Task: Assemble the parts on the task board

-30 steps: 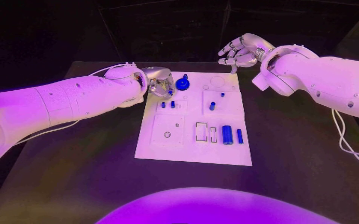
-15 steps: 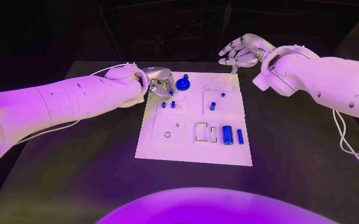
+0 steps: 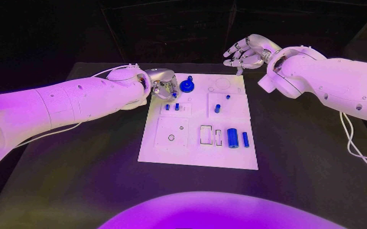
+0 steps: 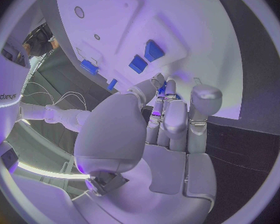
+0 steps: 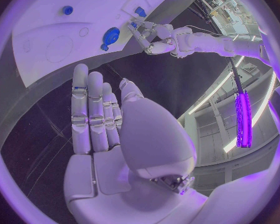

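The silver left hand [image 3: 162,85] is pinching a small blue part [image 3: 174,95] over the flat white task board's [image 3: 195,152] upper-left corner, mid-frame on the black bench [image 3: 69,176]. The silver right hand [image 3: 243,53] is hovering released, fingers apart, upper right.

Black worktop [image 3: 92,186], flat. The white task board [image 3: 197,157] lies directly on it at the middle, long side running away from the robot. A thin white cable [image 3: 350,136] trails over the worktop's right edge area.
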